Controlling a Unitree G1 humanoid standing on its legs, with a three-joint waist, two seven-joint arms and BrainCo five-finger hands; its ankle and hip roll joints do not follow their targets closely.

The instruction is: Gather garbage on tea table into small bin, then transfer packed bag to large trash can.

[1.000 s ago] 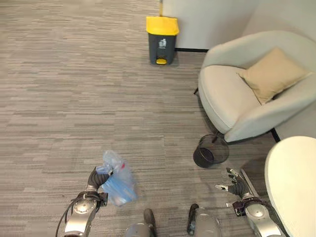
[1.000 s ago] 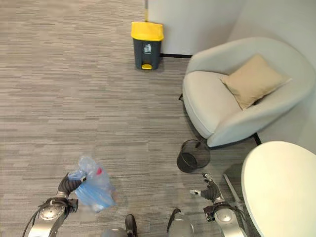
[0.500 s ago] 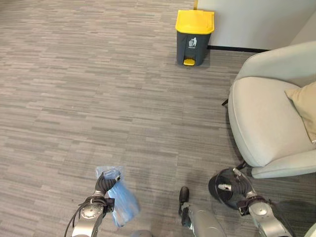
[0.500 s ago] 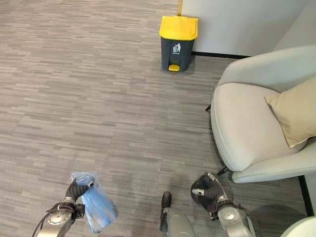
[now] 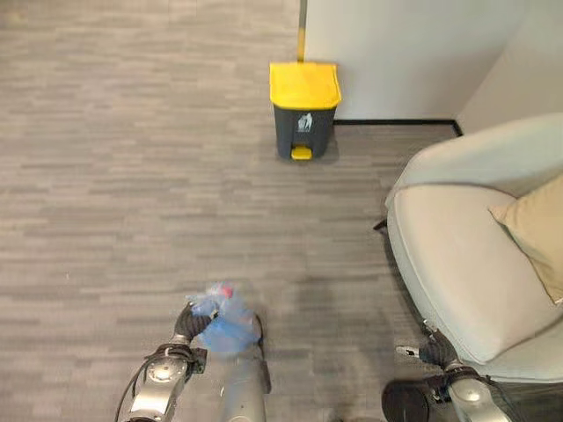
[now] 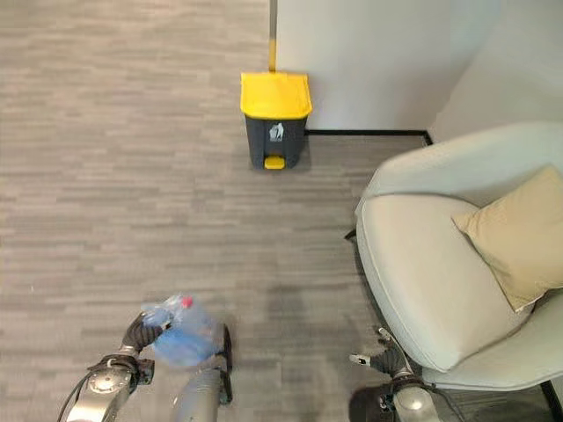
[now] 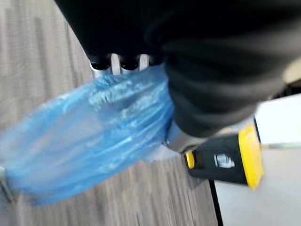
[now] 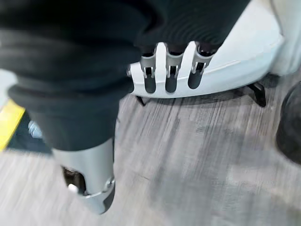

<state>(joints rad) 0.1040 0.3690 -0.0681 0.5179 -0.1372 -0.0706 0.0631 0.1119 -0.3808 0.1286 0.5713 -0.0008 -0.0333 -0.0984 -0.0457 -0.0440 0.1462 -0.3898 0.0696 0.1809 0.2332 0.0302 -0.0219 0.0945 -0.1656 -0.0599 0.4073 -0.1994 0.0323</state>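
Blue garbage bag (image 5: 224, 323), knotted at the top with something red showing through the plastic, hangs from the left hand (image 5: 186, 318), whose fingers are curled tight round the gathered neck; in the left wrist view the bag (image 7: 89, 136) billows out just past those fingers. It sits low at the robot's left front, well short of the yellow-lidded pedal bin (image 5: 304, 109).

Over the last second the whole scene has slid in both eye views, so the head camera has turned and travelled, not the furniture. The pedal bin, which stood roughly ahead a moment ago, still stands almost straight ahead against the white wall (image 5: 396, 53), and the tea table has dropped out of view. The small black wire bin (image 5: 406, 403) has slipped from beside the right hand to the bottom edge, close by the armchair (image 5: 466, 264) with its tan cushion (image 6: 515, 233). The bag stays in the same grip, though it has swung a little.

The right hand (image 8: 171, 70) hangs idle near the armchair's front edge, its fingers loosely straight and holding nothing.

My reading: gathering is done and the carry is under way, with the robot now lined up on the large can. Open grey carpet (image 5: 132, 176) lies between them, and the can's lid is down.
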